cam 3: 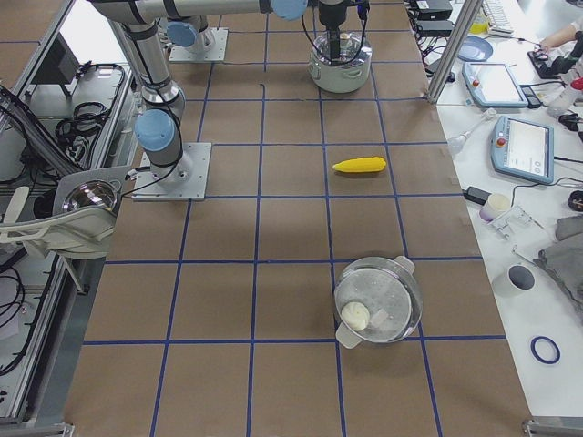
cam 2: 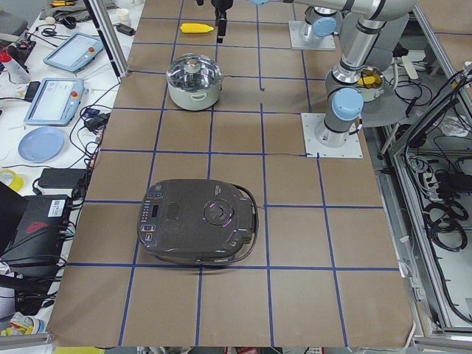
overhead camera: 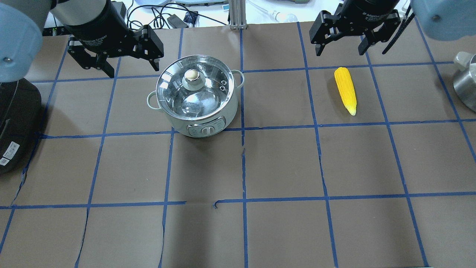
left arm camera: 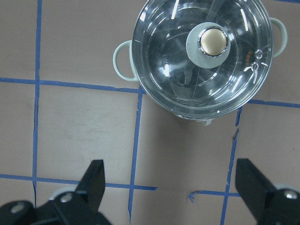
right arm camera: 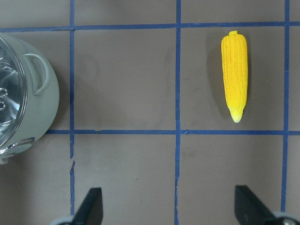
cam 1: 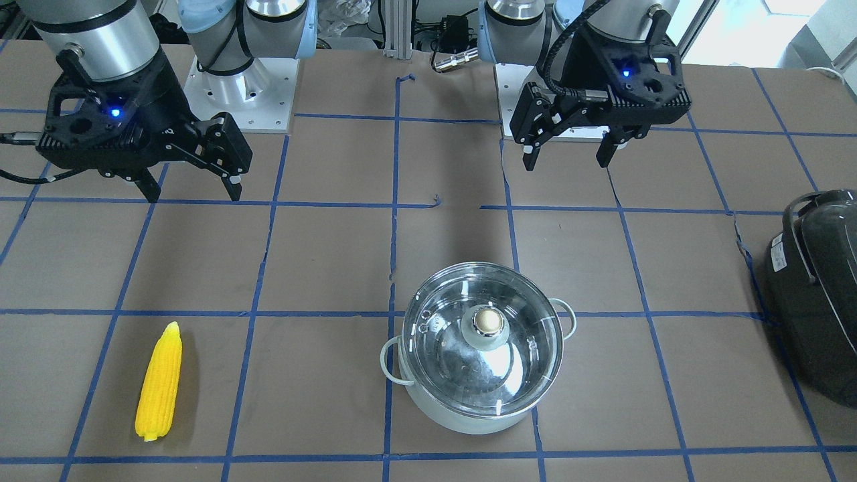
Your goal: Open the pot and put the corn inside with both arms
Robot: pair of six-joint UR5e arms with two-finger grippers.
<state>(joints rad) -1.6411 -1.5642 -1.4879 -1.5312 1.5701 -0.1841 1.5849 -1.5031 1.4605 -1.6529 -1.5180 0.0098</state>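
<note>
We see both sets of fingers spread and empty, the left gripper [overhead camera: 132, 70] hovering near the lidded pot [overhead camera: 174, 123] and the right gripper [overhead camera: 340, 51] near the corn [overhead camera: 345, 90] — which lies flat on the table [overhead camera: 282, 167], well apart from the pot.

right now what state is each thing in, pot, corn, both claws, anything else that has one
pot: closed, glass lid seated on it
corn: lying flat on the table, ungrasped, outside the pot
left claw: open, empty, not touching the pot
right claw: open, empty, not touching the corn
dark appliance: lid shut
</note>
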